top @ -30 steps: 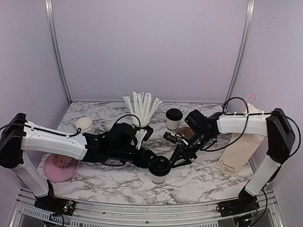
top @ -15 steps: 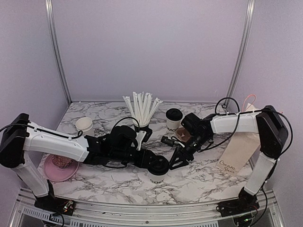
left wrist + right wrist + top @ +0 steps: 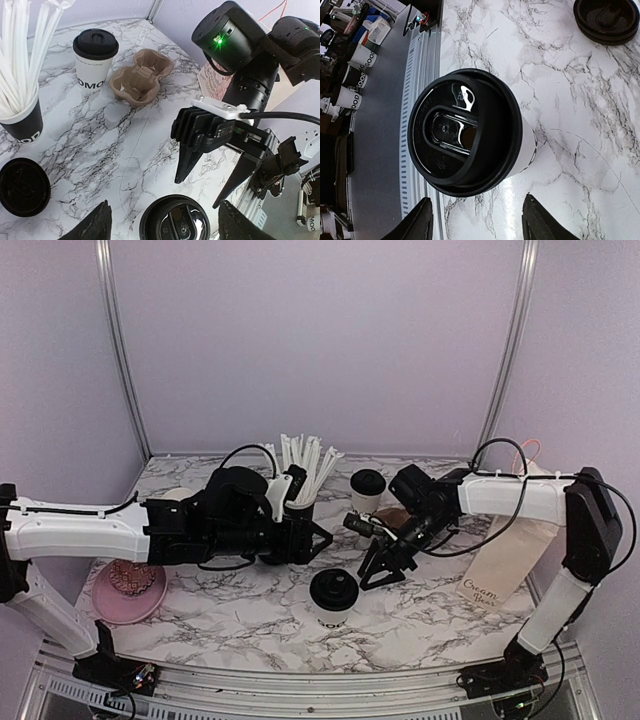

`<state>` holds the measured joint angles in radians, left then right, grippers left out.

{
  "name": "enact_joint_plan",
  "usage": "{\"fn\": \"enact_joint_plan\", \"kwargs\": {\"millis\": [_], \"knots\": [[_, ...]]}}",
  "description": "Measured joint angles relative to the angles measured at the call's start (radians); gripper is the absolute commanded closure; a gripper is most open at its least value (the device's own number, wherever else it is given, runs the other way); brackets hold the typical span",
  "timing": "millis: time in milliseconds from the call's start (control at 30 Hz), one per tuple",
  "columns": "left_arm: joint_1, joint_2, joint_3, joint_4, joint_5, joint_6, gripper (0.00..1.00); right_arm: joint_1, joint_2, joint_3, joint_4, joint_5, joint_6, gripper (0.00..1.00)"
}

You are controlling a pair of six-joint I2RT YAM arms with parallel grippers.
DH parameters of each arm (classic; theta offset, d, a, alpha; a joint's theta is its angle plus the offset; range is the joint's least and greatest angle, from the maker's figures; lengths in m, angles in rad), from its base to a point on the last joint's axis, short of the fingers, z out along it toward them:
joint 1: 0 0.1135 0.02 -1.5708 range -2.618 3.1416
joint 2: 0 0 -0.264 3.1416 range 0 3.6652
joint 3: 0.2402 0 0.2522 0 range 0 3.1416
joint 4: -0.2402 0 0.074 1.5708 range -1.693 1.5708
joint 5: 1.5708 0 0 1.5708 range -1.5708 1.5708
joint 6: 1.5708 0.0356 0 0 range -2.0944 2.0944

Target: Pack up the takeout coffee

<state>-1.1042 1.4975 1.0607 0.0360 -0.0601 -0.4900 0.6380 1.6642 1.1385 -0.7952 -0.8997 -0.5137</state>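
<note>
We are seeing a lidded coffee cup [image 3: 333, 598] standing free on the marble table [image 3: 430, 615], the left gripper [image 3: 318, 538] and right gripper [image 3: 375, 575] both hovering nearby, spread, gripping nothing

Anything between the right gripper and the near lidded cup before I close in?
Nothing visible. The right gripper is open, with the cup straight ahead of its fingers. The left gripper stands apart behind the cup, and a loose lid lies off to one side.

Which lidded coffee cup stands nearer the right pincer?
The front cup, standing alone just before the right pincer; the other cup stands farther back beside the cardboard carrier.
</note>
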Motion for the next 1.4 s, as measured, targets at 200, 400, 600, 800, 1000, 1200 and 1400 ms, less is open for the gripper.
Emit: {"fn": "enact_joint_plan", "kwargs": {"millis": [200,400,600,800,1000,1200,1400], "knots": [[0.000,-0.087,-0.079,-0.061,0.034,-0.171,0.51,-0.008,0.020,0.042,-0.015,-0.004,0.012,0.50],[0.000,-0.031,-0.113,-0.094,0.185,-0.272,0.54,-0.008,0.071,0.087,-0.008,-0.010,0.029,0.53],[0.000,0.000,-0.114,-0.092,0.262,-0.305,0.59,-0.008,0.092,0.087,-0.007,-0.011,0.039,0.54],[0.000,0.017,-0.116,-0.093,0.288,-0.311,0.48,-0.008,0.092,0.087,-0.005,-0.011,0.046,0.54],[0.000,-0.029,-0.151,-0.096,0.273,-0.328,0.57,-0.008,0.092,0.087,-0.005,-0.011,0.050,0.54],[0.000,-0.037,-0.164,-0.100,0.274,-0.346,0.63,-0.008,0.092,0.087,-0.005,-0.011,0.050,0.54],[0.000,-0.014,-0.164,-0.093,0.279,-0.344,0.64,-0.008,0.092,0.087,-0.005,-0.011,0.050,0.54]]}}
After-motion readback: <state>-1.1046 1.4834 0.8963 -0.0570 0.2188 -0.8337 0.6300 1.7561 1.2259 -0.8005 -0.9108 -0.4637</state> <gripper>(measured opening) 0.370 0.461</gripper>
